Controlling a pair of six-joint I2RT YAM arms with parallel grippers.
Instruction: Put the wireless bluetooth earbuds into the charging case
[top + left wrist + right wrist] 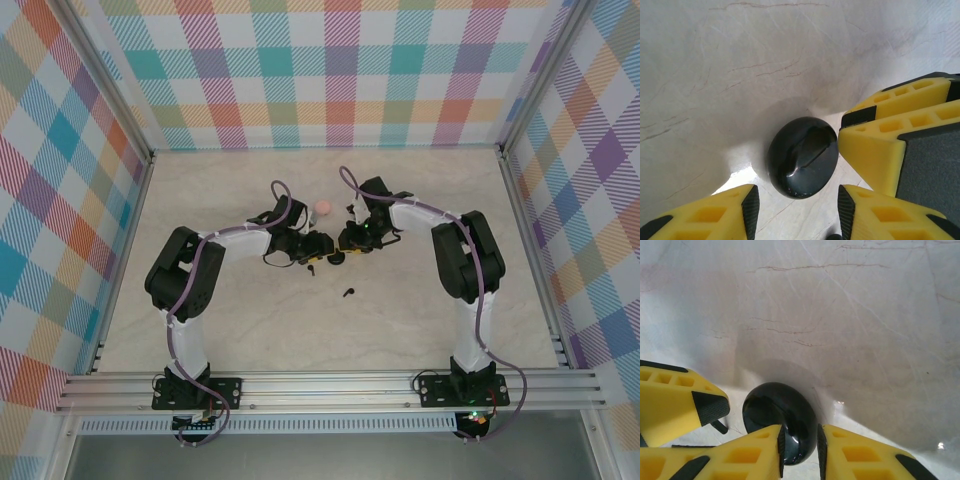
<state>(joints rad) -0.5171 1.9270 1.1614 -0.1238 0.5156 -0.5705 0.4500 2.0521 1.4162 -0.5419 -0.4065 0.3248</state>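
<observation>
**Operator:** What are your end effectors doing?

**Me:** My right end effector [800, 437] is pinched in on the glossy black charging case [777, 407], low in the middle of my right wrist frame. The case's edge fills the narrow gap between the yellow fingers. My left end effector [797, 195] is spread wide, with one fingertip at each side of the bottom of the left wrist frame. The case sits just above the gap between them.

**Operator:** How does the case sit?

**Me:** Its lid is shut and the seam runs slantwise across it. It rests on the pale marbled table [740, 75]. At the right of the left wrist frame, one of my right fingers [872, 150] is against its side.

**Operator:** And the earbuds?

**Me:** From overhead, two black earbuds lie on the table just below centre, apart from both end effectors. A pale pink round case [323, 207] sits above centre, near my left wrist.
</observation>
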